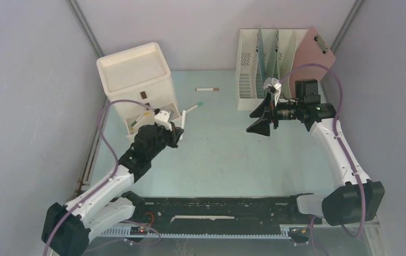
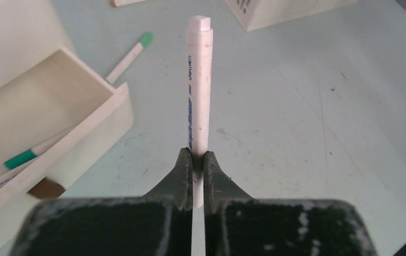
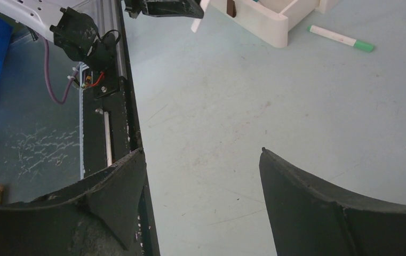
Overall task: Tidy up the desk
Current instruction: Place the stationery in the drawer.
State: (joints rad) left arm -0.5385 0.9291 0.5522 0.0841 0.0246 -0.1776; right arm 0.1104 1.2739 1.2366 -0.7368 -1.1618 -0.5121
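Far left at the back stands the cream boxy drawer unit (image 1: 136,74). Its open drawer (image 2: 83,144) holds a green-banded white pen (image 2: 22,158), and I think another under it. Just right of the drawer, my left end effector (image 2: 198,160) is pressed together on a white plastic marker with blue lettering (image 2: 199,80), pinching it near one end so most of the barrel sticks out ahead. I judge it light, stiff and slick, so this low grip could let it pivot.

A green-capped white pen (image 1: 191,108) lies near the drawer's corner, and a white stick with a brown tip (image 1: 207,89) lies further back.

The smooth pale mint-green bench (image 1: 216,154) fills the middle, behind the black slotted rail (image 1: 222,205). It is rigid and fixed, with nothing to take hold of. Round pens will likely roll on it, so I would take them mid-barrel.

On the right, my right end effector (image 3: 201,152) hangs spread wide and holds nothing, near the cream slotted file rack (image 1: 259,69) and the pinkish clipboard (image 1: 312,50).
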